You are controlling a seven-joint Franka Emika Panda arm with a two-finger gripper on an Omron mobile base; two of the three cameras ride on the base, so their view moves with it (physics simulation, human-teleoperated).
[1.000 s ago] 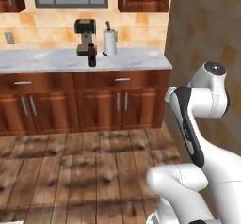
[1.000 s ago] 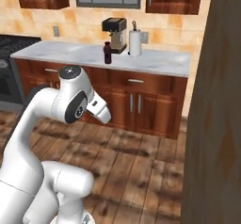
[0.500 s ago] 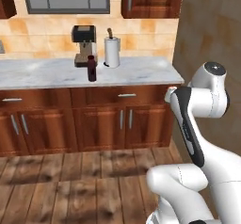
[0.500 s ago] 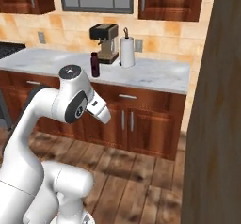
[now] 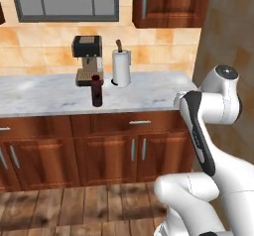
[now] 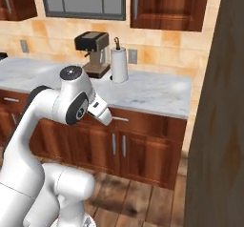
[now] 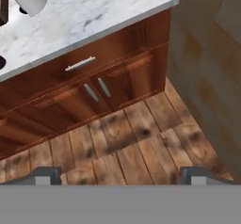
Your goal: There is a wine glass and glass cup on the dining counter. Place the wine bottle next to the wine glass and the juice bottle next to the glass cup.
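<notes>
The juice bottle (image 5: 96,90), stubby and dark maroon, stands on the marble wall counter (image 5: 154,95) just in front of a coffee machine. My gripper (image 7: 121,176) is open, its two fingertips wide apart with nothing between them. It looks down at the wooden floor in front of the cabinet doors, well short of the bottle. In the right base view my arm hides the bottle. The wine bottle, the wine glass, the glass cup and the dining counter are out of view.
A coffee machine (image 5: 88,59) and a paper towel roll (image 5: 121,67) stand at the back of the counter. Reddish wood cabinets (image 5: 134,153) run below it. A tall tiled wall (image 6: 219,126) closes off the right side. Wooden floor (image 7: 141,138) lies between me and the cabinets.
The base has driven closer to the wall counter, so the whole scene has grown and slid down in both base views. The arm keeps its pose.
</notes>
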